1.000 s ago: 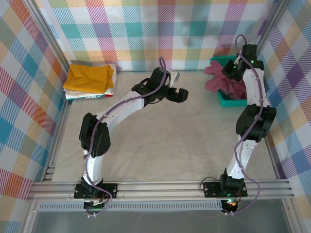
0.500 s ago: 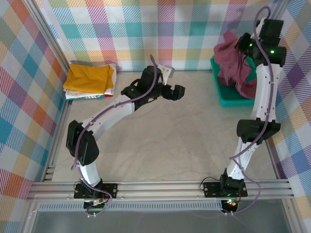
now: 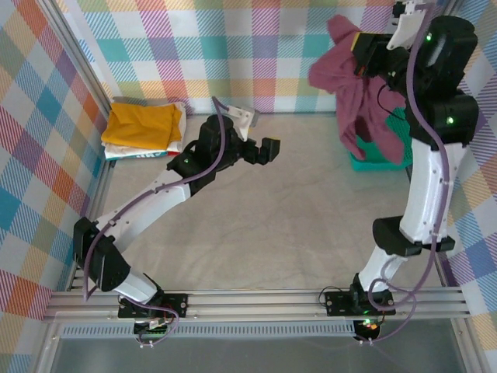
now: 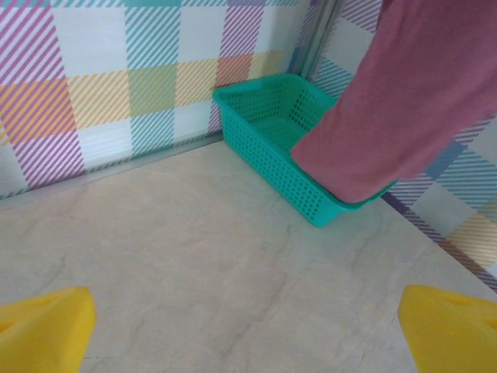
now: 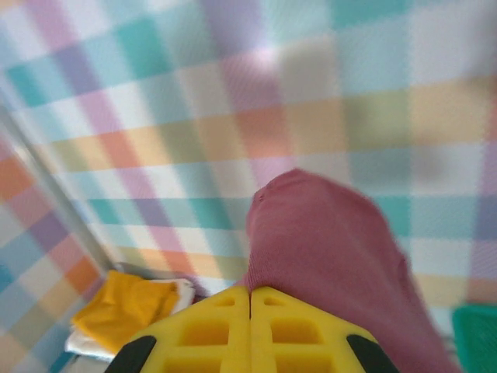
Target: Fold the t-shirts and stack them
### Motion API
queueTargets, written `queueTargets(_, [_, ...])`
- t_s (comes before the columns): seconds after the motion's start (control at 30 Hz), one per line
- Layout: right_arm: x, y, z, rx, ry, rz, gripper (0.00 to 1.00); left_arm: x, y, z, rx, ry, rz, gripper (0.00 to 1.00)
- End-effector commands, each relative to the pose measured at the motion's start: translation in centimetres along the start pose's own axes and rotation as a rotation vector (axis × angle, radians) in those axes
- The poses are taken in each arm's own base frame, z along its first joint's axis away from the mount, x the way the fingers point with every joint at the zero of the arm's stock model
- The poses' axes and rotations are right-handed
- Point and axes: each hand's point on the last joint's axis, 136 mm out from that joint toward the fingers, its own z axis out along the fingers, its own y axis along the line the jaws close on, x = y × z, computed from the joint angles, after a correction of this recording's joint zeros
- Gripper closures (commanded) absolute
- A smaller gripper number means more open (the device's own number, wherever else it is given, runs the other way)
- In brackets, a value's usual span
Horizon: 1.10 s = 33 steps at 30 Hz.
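Right hand (image 3: 363,53), pinching the maroon shirt (image 3: 365,109), holds it high above the basket (image 3: 363,162), likely so it hangs free; left hand (image 3: 268,149) hovers, fingers spread wide.

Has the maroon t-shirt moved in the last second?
Yes. The maroon t-shirt has risen from the teal basket and now hangs over it from the shut right gripper.

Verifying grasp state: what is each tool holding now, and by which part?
Right tool is shut on the maroon cloth t-shirt, pinching a bunched fold at its top; which part cannot be told. Left tool is open, holding nothing.
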Motion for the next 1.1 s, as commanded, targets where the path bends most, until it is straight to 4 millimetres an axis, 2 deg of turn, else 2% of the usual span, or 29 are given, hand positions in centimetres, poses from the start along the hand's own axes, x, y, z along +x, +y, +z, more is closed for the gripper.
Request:
queueTargets(0.0, [-4.0,4.0,-3.6,-0.084,-0.152,-0.129,1.0,-2.8,0.1,-2.5,-0.025,-0.112,0.026,0.0])
queueTargets(0.1, [-3.7,5.3,-4.0,-0.107,-0.15,-0.131,1.0,-3.1,0.5,-4.0,-0.048,-0.144,0.036,0.0])
queueTargets(0.2, [-1.1,5.3,-1.8,-0.117,-0.064,-0.057,1.0,-3.3,0.9,-5.9,-0.07,-0.162,0.053,0.0])
queueTargets(0.27, [2.2,4.6,1.0,-0.097,0.027,0.002,1.0,-2.9,1.7,-7.7,-0.116,-0.176,0.062,0.0])
queueTargets(0.33, [6.3,3.4,4.6,-0.076,0.121,0.056,1.0,-1.7,3.3,-9.6,-0.186,-0.18,0.057,0.0])
queueTargets(0.4, [10.6,2.5,8.8,-0.066,0.191,0.12,1.0,0.0,5.2,-11.1,-0.246,-0.172,0.029,0.0])
queueTargets(0.47, [13.9,1.4,12.7,-0.042,0.25,0.159,1.0,2.0,6.4,-11.5,-0.264,-0.122,0.004,0.0])
queueTargets(0.5, [15.2,0.7,14.4,-0.014,0.282,0.175,0.94,3.1,6.7,-11.6,-0.272,-0.078,0.005,0.0])
queueTargets(0.57, [17.6,-0.6,17.4,0.037,0.357,0.184,0.64,5.3,7.0,-11.3,-0.281,0.011,0.016,0.0])
queueTargets(0.6, [18.4,-1.4,18.4,0.078,0.382,0.18,0.58,6.4,7.0,-11.1,-0.275,0.051,0.017,0.0])
queueTargets(0.67, [19.8,-3.4,19.2,0.17,0.409,0.161,0.53,9.5,6.8,-10.5,-0.251,0.163,-0.003,0.0])
queueTargets(0.73, [21.2,-4.1,18.8,0.193,0.459,0.144,0.5,12.7,6.1,-9.7,-0.215,0.262,-0.032,0.0])
queueTargets(0.83, [25.5,-4.6,17.7,0.214,0.625,0.135,0.47,17.5,4.8,-8.8,-0.192,0.396,-0.06,0.0])
queueTargets(0.9, [29.2,-4.3,16.9,0.196,0.717,0.158,0.46,21.0,4.0,-8.2,-0.182,0.473,-0.096,0.0])
queueTargets(1.03, [33.2,-4.2,15.1,0.146,0.614,0.203,0.44,26.0,3.8,-7.9,-0.215,0.584,-0.165,0.03])
queueTargets(1.07, [34.5,-4.5,14.7,0.16,0.641,0.208,0.43,27.0,3.9,-7.9,-0.225,0.605,-0.183,0.03])
